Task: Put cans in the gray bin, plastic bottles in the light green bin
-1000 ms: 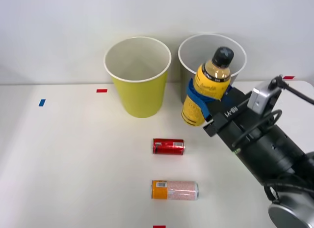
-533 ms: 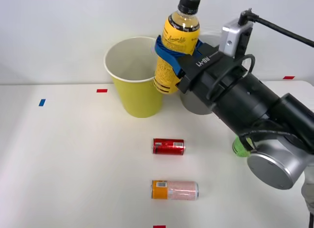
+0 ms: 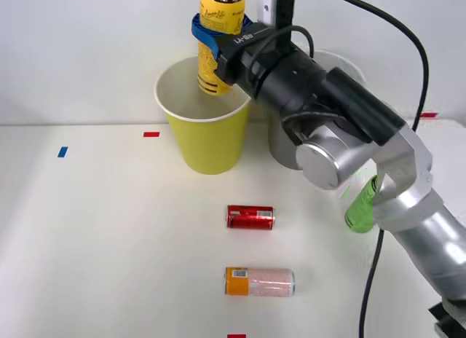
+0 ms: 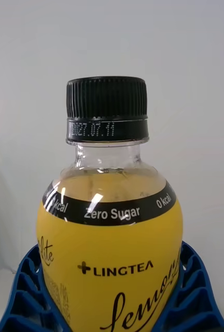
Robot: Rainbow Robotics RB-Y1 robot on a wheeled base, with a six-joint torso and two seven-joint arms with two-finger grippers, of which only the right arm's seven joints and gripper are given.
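Note:
My right gripper (image 3: 218,32) is shut on the yellow-labelled plastic bottle (image 3: 220,43), holding it upright over the open mouth of the light green bin (image 3: 207,138). In the right wrist view the bottle (image 4: 109,249) with its black cap stands between my blue fingers (image 4: 24,295). The gray bin (image 3: 280,145) stands right of the green one, mostly hidden behind my arm. A green plastic bottle (image 3: 359,210) peeks out from behind the arm at the right. The red can (image 3: 250,217) and the orange-ended pink can (image 3: 259,281) lie on their sides on the table.
Small red tape marks (image 3: 151,134) and a blue one (image 3: 62,151) sit on the white table (image 3: 109,243). My arm spans the right half of the scene above the gray bin.
My right gripper has carried the yellow bottle up and leftward, from in front of the gray bin to above the light green bin. The green bottle has come into view.

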